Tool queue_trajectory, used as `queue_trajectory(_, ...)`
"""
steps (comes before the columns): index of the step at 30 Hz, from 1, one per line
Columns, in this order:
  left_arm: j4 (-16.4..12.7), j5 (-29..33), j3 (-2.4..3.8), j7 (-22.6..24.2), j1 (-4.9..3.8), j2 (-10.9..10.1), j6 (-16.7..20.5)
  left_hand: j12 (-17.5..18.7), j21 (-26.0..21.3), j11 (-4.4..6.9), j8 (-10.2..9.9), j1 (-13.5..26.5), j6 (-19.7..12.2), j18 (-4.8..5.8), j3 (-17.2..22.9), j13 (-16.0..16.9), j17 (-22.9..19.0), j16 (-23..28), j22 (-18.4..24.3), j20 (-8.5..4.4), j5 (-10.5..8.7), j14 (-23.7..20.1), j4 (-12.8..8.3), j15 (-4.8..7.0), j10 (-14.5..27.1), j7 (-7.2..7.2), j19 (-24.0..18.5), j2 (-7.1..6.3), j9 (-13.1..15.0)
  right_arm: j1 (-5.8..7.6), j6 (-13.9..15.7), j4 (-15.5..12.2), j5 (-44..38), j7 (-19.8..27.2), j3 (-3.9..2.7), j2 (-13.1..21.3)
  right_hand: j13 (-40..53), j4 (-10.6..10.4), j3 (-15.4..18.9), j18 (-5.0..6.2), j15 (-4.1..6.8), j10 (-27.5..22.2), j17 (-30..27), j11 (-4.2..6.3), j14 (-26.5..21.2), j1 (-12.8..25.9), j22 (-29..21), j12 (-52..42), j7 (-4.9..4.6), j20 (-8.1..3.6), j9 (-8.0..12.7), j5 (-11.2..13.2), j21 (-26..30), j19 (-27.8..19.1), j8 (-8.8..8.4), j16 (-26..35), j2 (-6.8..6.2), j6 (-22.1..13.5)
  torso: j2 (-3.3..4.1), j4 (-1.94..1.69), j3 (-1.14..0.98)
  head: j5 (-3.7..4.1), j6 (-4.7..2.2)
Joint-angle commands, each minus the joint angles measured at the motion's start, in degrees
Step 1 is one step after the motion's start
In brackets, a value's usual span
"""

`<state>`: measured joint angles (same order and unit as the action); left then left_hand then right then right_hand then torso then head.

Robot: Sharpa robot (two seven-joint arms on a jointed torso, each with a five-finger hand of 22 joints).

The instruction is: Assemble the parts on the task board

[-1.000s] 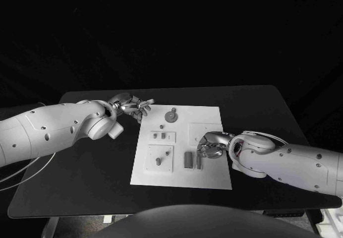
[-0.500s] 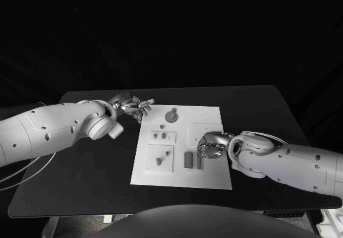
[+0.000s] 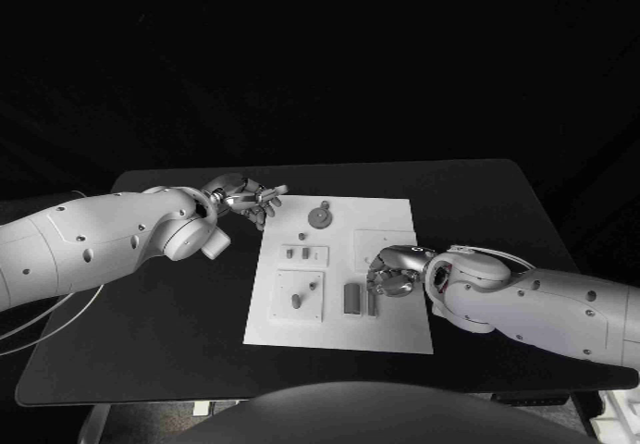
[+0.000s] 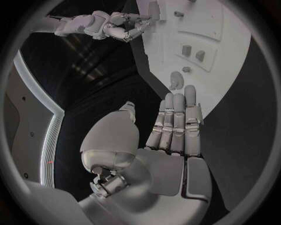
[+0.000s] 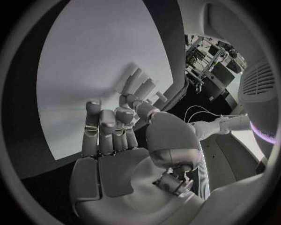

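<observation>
The white task board (image 3: 387,222) lies in the middle of the table, also seen in the left wrist view (image 4: 228,47) and the right wrist view (image 5: 93,61). Grey parts are on it: a round one (image 3: 320,216) at the far edge, small pieces (image 3: 304,251), a peg (image 3: 296,300) and two upright blocks (image 3: 352,298). My right hand (image 3: 392,274) hovers over the board's right half beside those blocks (image 5: 140,85); its fingers (image 5: 105,129) stretch toward them with nothing visibly held. My left hand (image 3: 248,198) hangs off the board's far left corner, fingers spread (image 4: 175,124), empty.
The black table (image 3: 160,314) extends well beyond the board on both sides. In the left wrist view the right hand (image 4: 117,27) reaches toward an upright block (image 4: 153,9) at the board's edge.
My right hand has not moved. The left hand and the parts have stayed put.
</observation>
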<state>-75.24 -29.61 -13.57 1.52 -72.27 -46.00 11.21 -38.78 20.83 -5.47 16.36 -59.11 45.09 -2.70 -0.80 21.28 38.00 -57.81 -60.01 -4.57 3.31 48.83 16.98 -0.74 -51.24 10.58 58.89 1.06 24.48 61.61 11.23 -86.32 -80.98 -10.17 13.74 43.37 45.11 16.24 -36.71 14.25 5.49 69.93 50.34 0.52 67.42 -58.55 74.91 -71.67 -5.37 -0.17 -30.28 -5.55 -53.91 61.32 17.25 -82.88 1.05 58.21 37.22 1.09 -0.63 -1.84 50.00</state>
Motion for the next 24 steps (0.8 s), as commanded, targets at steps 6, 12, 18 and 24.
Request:
queue_trajectory(6,-0.1,-0.1,0.04,0.2,-0.04,0.1,-0.8,-0.3,-0.2,-0.09,0.3,0.2,0.1,-2.37,0.1,-0.1,0.1,-0.1,-0.1,-0.41,-0.28,-0.3,0.0,0.03,0.4,0.47,-0.1,0.20,-0.1,-0.36,0.4,0.3,-1.9,0.1,0.19,0.1,0.1,0.2,0.0,0.75,0.38,0.0,0.1,0.21,-0.1,-0.3,0.8,-0.3,-0.20,0.09,0.0,-0.1,-0.3,-0.3,0.13,-0.1,-0.10,0.4,-0.04,0.03,0.01,-0.03,0.00)
queue_trajectory(12,-0.1,-0.1,0.04,0.2,-0.04,0.1,-0.9,-0.3,-0.2,-0.09,0.3,0.2,0.1,-2.37,0.1,-0.1,0.1,-0.1,-0.1,-0.41,-0.28,-0.3,0.0,0.03,0.4,0.47,-0.1,0.20,-0.1,-0.36,4.1,0.3,0.2,1.5,0.19,0.2,0.1,0.3,0.0,0.75,0.43,0.1,0.1,0.44,-0.1,-0.6,0.8,-0.3,-0.03,0.07,0.0,0.2,-0.4,-0.2,0.35,-0.2,-0.03,0.8,-0.03,0.03,0.04,0.02,0.00)
queue_trajectory(18,-0.1,-0.1,0.04,0.2,-0.04,0.1,-0.9,-0.3,-0.2,-0.09,0.3,0.2,0.1,-2.37,0.1,-0.1,0.1,-0.1,-0.1,-0.41,-0.28,-0.3,0.0,0.03,0.4,0.47,-0.1,0.20,-0.1,-0.37,7.4,0.1,3.4,3.4,0.19,0.4,0.1,0.3,0.0,0.75,0.43,0.1,0.1,0.44,-0.1,-0.6,0.8,-0.3,-0.03,0.07,0.0,0.2,-0.4,-0.2,0.35,-0.2,-0.03,0.8,-0.05,-0.01,0.07,0.06,0.00)
queue_trajectory(24,-0.1,-0.1,0.04,0.2,-0.03,0.1,-0.9,-0.3,-0.2,-0.09,0.3,0.2,0.1,-2.37,0.1,-0.1,0.1,-0.1,-0.1,-0.41,-0.28,-0.3,0.0,0.03,0.4,0.47,-0.1,0.20,-0.1,-0.37,9.6,-0.5,4.6,3.7,0.17,0.8,0.1,0.3,0.0,0.75,0.43,0.1,0.1,0.44,-0.1,-0.6,0.8,-0.3,-0.03,0.07,0.0,0.2,-0.4,-0.2,0.35,-0.2,-0.03,0.8,-0.05,-0.01,0.07,0.12,0.00)
